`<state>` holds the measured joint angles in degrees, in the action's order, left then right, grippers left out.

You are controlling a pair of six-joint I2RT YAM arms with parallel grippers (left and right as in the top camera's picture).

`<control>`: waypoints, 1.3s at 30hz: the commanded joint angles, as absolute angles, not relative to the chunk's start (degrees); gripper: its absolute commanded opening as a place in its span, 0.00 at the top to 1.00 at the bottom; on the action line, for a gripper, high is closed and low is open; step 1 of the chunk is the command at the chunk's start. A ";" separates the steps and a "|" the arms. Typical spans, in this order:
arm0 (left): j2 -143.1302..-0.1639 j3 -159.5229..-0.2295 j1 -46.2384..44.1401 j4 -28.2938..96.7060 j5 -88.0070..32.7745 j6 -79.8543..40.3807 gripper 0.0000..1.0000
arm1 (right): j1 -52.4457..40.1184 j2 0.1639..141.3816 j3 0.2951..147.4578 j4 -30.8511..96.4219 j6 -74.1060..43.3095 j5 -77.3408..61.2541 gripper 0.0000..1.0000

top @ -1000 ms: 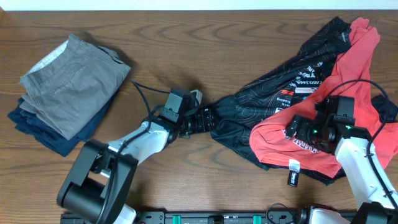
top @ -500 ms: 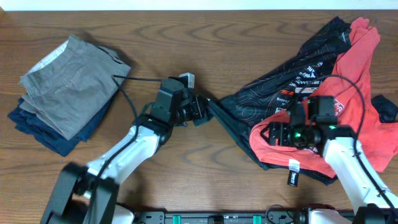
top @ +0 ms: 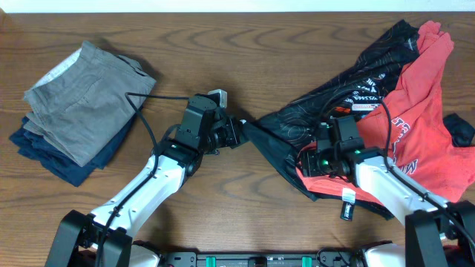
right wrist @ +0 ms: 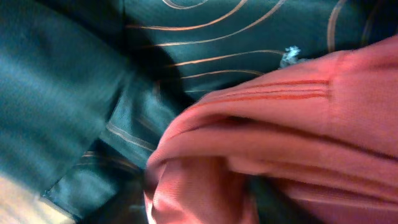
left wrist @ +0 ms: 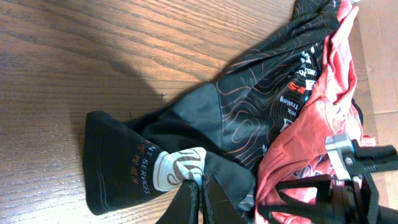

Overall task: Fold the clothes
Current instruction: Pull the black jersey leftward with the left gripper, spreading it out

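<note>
A wooden table (top: 223,59) is seen from above. The black jersey (top: 293,122), marked with fine orange contour lines and white and orange lettering, lies crumpled on the right half of the table. It is stretched from a pointed corner near the centre to the far right edge. That pointed corner is clamped tight between the closed fingers of the left gripper (top: 237,134) (in the wrist view, a sleeve hem with a white logo is bunched just beside the fingers). A red shirt (top: 419,126) with white print is draped over the jersey's right side, and its near edge overlaps the black cloth. The right gripper (top: 309,160) is set where the red shirt's left edge meets the jersey. Its fingers are parted among the cloth, and it cannot be told whether anything is gripped. Folded trousers (top: 82,104), grey over navy, are stacked at the far left, well apart from the jersey.
</note>
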<state>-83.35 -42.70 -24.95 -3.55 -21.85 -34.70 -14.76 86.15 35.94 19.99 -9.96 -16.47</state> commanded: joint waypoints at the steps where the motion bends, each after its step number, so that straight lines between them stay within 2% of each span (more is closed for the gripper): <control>1: -83.05 -43.27 -24.77 -3.16 -20.95 -34.13 0.94 | -16.40 88.82 35.18 20.69 -14.06 -13.96 0.96; 2: -83.05 -43.27 -24.77 -2.74 -20.93 -34.13 0.94 | -16.34 88.49 35.27 21.08 -15.57 -13.10 0.99; 9: -83.05 -43.27 -24.67 3.49 -18.02 -30.20 0.94 | -11.99 80.90 39.62 32.80 -19.75 -1.37 0.99; 13: -83.02 -43.27 -22.04 4.47 -12.32 -27.40 0.94 | -4.51 74.61 45.56 46.17 -23.55 15.68 0.99; 16: -82.65 -43.86 -16.67 3.55 -9.72 -27.44 0.94 | 3.99 70.50 48.88 53.45 -31.81 27.68 0.99; 22: -81.38 -50.65 -2.79 3.36 -10.98 -27.66 0.94 | 22.61 63.37 49.50 57.69 -43.68 30.09 0.99; 25: -81.25 -55.05 1.19 3.38 -14.04 -27.64 0.94 | 30.02 60.58 49.50 56.99 -44.31 28.80 0.98; 28: -81.23 -57.39 1.80 3.68 -15.97 -27.64 0.94 | 33.87 58.70 49.50 56.25 -43.62 23.57 0.96; 30: -81.21 -57.56 1.34 5.23 -22.92 -27.68 0.94 | 34.33 58.37 49.50 55.86 -41.93 21.76 0.94; 32: -81.25 -57.56 0.10 9.21 -28.56 -27.68 0.94 | 34.15 58.41 49.50 56.10 -40.58 21.61 0.94; 35: -81.34 -57.43 -3.57 18.02 -30.04 -27.92 0.94 | 34.17 58.50 49.50 55.96 -40.38 21.61 0.96; 36: -81.41 -57.17 -5.17 20.43 -30.04 -27.94 0.92 | 34.17 58.50 49.50 55.79 -40.40 21.58 0.97; 38: -81.45 -56.38 -8.54 23.22 -30.02 -28.40 0.63 | 34.17 58.50 49.50 55.48 -40.38 21.19 0.96; 39: -81.58 -55.70 -10.61 23.57 -30.00 -28.34 0.56 | 34.17 58.50 49.50 55.48 -40.36 20.97 0.96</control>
